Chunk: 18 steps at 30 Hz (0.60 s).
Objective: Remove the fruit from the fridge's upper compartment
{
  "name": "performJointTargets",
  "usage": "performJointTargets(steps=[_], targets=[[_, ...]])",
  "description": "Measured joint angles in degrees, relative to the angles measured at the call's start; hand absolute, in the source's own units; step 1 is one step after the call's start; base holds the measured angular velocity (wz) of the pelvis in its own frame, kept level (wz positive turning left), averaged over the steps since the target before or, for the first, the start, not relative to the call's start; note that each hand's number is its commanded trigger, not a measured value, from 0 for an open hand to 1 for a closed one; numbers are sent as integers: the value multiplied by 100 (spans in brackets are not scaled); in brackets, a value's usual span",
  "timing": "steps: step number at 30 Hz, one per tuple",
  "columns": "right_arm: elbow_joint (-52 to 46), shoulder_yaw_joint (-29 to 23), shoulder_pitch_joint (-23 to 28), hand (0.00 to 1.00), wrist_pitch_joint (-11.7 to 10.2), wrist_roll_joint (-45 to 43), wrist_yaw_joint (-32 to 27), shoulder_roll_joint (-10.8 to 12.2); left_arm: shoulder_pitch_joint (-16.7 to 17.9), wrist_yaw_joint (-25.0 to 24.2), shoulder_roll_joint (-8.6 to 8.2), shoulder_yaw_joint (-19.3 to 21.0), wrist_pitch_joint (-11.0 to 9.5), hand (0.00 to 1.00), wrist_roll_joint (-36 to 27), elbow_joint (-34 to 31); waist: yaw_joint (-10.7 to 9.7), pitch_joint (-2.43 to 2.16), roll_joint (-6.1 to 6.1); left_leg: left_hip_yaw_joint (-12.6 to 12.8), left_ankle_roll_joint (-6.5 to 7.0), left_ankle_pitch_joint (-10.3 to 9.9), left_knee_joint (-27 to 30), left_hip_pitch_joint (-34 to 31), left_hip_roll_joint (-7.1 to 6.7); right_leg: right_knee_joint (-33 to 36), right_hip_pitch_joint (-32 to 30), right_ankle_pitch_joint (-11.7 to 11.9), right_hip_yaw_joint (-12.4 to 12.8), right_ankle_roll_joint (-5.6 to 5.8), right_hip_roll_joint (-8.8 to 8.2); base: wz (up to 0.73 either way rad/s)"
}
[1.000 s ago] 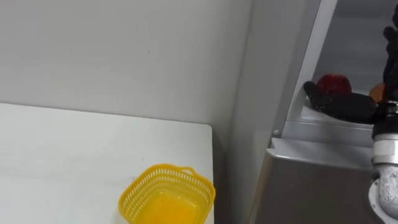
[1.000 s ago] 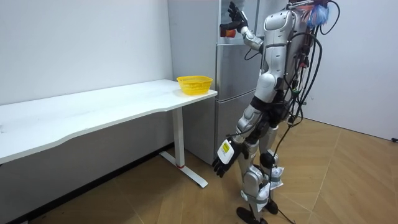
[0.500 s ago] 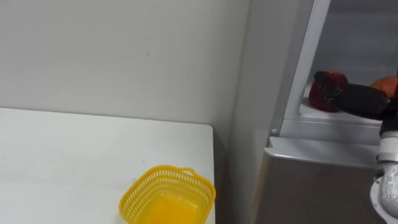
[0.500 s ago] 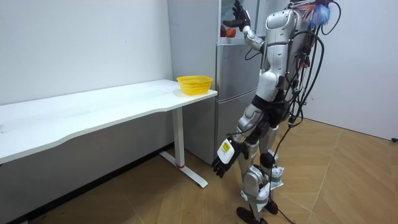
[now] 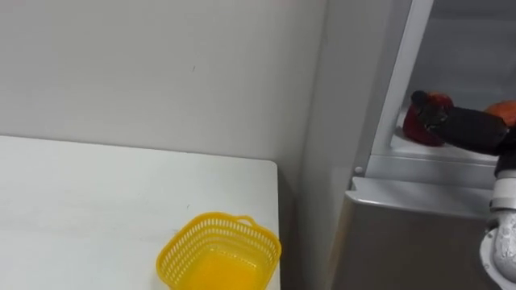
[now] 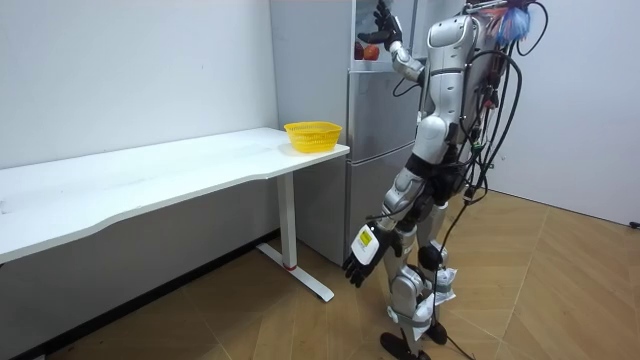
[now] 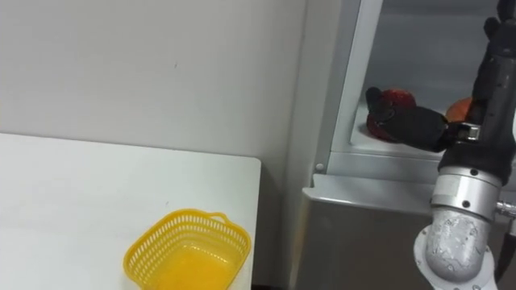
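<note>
Red fruit [image 5: 418,130] sits at the front of the open upper compartment of the fridge [image 5: 395,242] in the left eye view. The right hand [image 5: 468,129] lies across its front and top, touching it; whether that hand has closed on it I cannot tell. An orange fruit [image 5: 503,108] lies just behind the hand. Lower left, a yellow basket [image 5: 184,256] stands empty at the corner of the white table [image 5: 97,201], near the fridge. In the room view the robot stands upright facing the fridge with its right arm raised into the upper compartment, while the left hand [image 6: 358,265] hangs relaxed and empty by the thigh. The right eye view shows the same contact, the fruit peeping out above and to the left of the hand. The fruit looks light, firm and smooth-skinned, so it is likely to roll or slip; a hold round its widest part, front and back, should serve better than a pinch at the top.
</note>
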Motion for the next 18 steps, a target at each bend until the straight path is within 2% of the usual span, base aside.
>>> performJointTargets(steps=[6,8,10,18], targets=[[166,9,0,0,23,-38,338,-140,-22,-96,-1,55,2,0,34,0,11,-6,-9,-2,0,0,5,5,-3,-4,-20,0,10,0,2,0],[199,9,0,0,117,-44,494,-211,-52,-121,-1,131,1,0,139,0,14,-8,-11,-2,0,0,3,14,-3,-2,-19,0,13,0,2,0],[219,9,-7,0,120,-36,581,-245,-68,-132,-1,171,0,0,177,-3,14,-8,-13,-2,0,0,2,15,-3,0,-20,0,13,-1,2,0],[833,10,-303,0,124,-29,1058,-367,-91,-165,5,324,-7,0,378,-11,26,-19,-76,15,1,1,-21,22,-1,10,2,1,25,-1,3,0]])
